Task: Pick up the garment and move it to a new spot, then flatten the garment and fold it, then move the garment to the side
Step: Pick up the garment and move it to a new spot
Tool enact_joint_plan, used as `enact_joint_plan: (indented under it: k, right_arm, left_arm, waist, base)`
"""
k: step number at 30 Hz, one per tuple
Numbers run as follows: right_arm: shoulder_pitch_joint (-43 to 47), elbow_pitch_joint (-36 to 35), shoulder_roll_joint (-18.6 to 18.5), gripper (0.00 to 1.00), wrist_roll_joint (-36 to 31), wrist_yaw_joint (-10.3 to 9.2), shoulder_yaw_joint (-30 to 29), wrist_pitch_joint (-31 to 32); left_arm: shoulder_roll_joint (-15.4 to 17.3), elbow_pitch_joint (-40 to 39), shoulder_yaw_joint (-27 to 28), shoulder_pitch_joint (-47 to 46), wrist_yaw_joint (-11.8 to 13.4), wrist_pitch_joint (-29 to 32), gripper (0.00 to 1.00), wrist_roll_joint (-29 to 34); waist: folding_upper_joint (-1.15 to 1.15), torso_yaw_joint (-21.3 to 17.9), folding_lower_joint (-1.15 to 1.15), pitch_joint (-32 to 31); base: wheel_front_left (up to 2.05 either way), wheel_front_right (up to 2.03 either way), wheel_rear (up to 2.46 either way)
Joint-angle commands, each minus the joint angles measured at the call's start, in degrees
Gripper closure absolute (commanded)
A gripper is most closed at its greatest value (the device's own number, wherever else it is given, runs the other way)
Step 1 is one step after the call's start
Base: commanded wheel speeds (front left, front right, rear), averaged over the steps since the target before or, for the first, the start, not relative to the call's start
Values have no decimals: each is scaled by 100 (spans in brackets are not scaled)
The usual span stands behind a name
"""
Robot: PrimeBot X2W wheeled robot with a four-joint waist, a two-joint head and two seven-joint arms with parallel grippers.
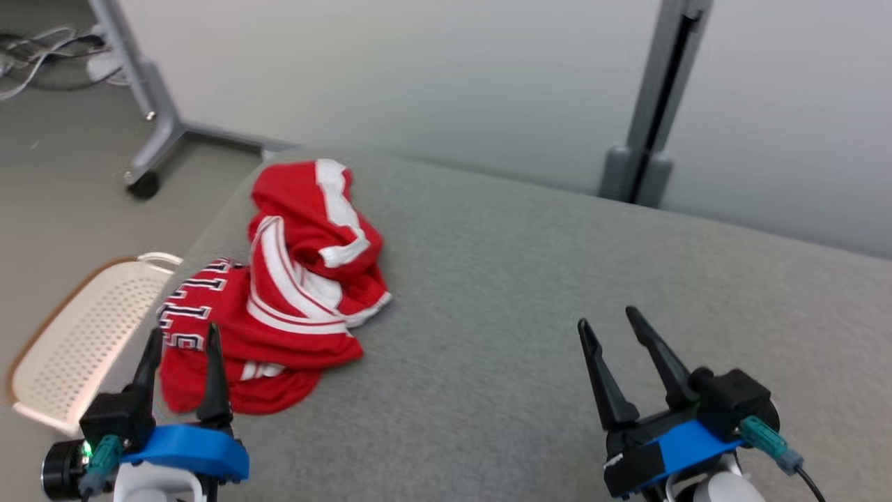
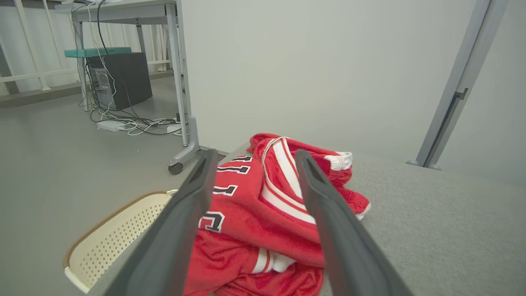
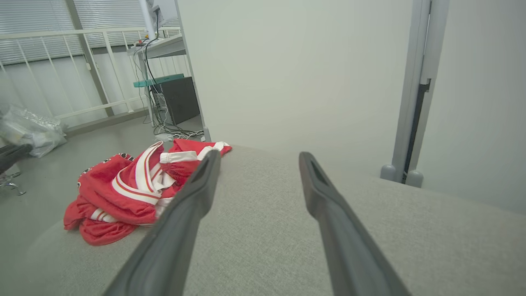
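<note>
The garment (image 1: 286,293) is a red jersey with white stripes and dark lettering, lying crumpled in a heap at the left end of the grey padded table (image 1: 529,279). My left gripper (image 1: 182,333) stands open just in front of the heap's near edge, nothing between its fingers. In the left wrist view the garment (image 2: 254,205) lies straight ahead between and beyond the open fingers (image 2: 181,222). Over bare table at the lower right, my right gripper (image 1: 606,317) is open and empty. The right wrist view has the garment (image 3: 131,189) off to the left of that gripper (image 3: 257,156).
A cream perforated basket (image 1: 77,335) sits on the floor off the table's left edge. A wheeled desk leg (image 1: 150,111) and cables stand on the floor behind it. A grey post (image 1: 651,104) rises against the wall beyond the table's far edge.
</note>
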Motion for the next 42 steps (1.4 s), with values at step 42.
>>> enact_joint_plan:
  k: [42]
  right_arm:
    - [-814, 100, -20, 0, 56, 0, 235, -21]
  left_arm:
    - [1445, 3218, -890, -2486, -39, 3154, 0, -2649]
  waist:
    - [0, -924, 0, 1316]
  base:
    - [0, 0, 0]
